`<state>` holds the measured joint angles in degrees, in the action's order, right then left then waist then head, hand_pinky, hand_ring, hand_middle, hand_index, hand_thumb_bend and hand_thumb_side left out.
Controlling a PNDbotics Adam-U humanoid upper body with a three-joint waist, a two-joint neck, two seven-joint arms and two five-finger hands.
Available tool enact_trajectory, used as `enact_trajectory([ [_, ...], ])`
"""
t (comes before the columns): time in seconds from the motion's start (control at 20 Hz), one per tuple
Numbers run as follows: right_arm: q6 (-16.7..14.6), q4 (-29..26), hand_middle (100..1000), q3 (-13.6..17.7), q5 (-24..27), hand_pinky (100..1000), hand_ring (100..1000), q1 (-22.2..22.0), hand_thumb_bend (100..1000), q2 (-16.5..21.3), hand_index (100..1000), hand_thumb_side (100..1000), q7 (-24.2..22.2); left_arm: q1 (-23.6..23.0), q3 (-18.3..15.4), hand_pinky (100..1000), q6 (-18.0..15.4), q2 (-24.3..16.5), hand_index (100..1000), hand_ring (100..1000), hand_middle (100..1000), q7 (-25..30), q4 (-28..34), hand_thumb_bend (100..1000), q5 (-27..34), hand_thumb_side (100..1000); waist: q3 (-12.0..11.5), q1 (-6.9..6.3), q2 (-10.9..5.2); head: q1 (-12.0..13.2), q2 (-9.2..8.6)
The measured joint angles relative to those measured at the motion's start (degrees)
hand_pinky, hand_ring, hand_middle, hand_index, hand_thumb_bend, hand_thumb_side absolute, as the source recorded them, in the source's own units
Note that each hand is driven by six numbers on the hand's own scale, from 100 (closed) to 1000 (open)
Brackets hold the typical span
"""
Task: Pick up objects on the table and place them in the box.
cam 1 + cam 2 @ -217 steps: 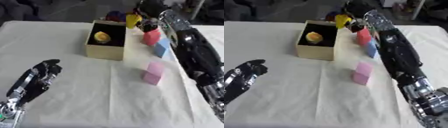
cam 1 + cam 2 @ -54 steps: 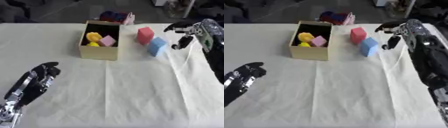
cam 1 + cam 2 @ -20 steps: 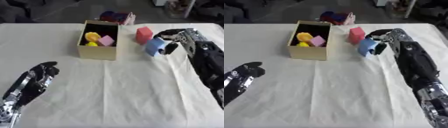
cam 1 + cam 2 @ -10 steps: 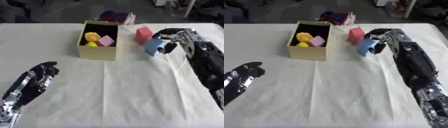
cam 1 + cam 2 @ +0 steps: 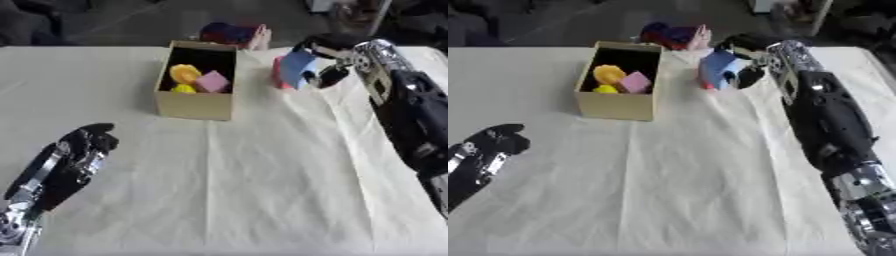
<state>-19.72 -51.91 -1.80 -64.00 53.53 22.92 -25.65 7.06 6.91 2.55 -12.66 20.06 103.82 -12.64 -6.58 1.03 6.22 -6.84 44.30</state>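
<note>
Head-camera pair, looking down on a table (image 5: 262, 200) covered with a cream cloth. Right hand (image 5: 328, 47) — reaching in from the right, fingers curled round a blue block (image 5: 297, 67), which is carried tilted and clear of the cloth, just right of the box's far corner and partly in front of a red block (image 5: 278, 75). The red block stands on the cloth beside the box, mostly hidden behind the blue one. Box (image 5: 194, 102): an open cardboard carton near the far middle of the table, its long side running away from the camera; inside lie a yellow object (image 5: 184, 75), a pink block (image 5: 211, 81) next to it, and a smaller yellow piece at the near wall. Beyond the box, at the table's far edge, a cluster of dark blue and red items (image 5: 229, 34) that cannot be made out in detail. Left hand (image 5: 74, 160) — idle at the lower left, holding nothing, fingers loosely extended and pointing up the table, well apart from the box
</note>
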Motion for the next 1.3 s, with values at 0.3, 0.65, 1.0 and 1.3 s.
enact_trajectory([
  [0.3, -1.13, -2.74, 626, -1.13, 5.02, 835, 742, 3.99, 100, -2.48, 770, 100, -1.62, 0.02, 0.03, 813, -0.01, 0.03, 865, 744, 659, 0.07, 0.00, 100, 0.00, 702, -0.76, 0.00, 0.00, -0.46, 0.00],
  [0.65, -1.18, -0.25, 680, -2.34, 6.91, 838, 760, 6.46, 100, -9.25, 864, 100, -3.55, 0.24, 0.43, 813, -0.13, 0.12, 865, 744, 659, 0.45, 0.00, 100, 0.12, 702, -1.95, -0.07, 0.00, -1.47, 0.00],
  [1.0, -2.30, 1.65, 785, -3.71, 1.86, 839, 802, 6.39, 100, -13.57, 949, 209, -4.11, 0.36, 0.72, 813, -0.11, 0.19, 865, 744, 659, 0.65, 0.00, 100, 0.44, 704, -2.55, -0.17, 0.00, -2.15, 0.00],
  [1.3, -2.92, 2.54, 824, -4.09, -3.05, 838, 824, 5.87, 156, -14.62, 969, 444, -2.62, 0.36, 0.72, 813, -0.14, 0.55, 865, 744, 658, 0.72, 0.00, 100, 0.46, 707, -2.58, -0.17, 0.00, -2.34, 0.00],
])
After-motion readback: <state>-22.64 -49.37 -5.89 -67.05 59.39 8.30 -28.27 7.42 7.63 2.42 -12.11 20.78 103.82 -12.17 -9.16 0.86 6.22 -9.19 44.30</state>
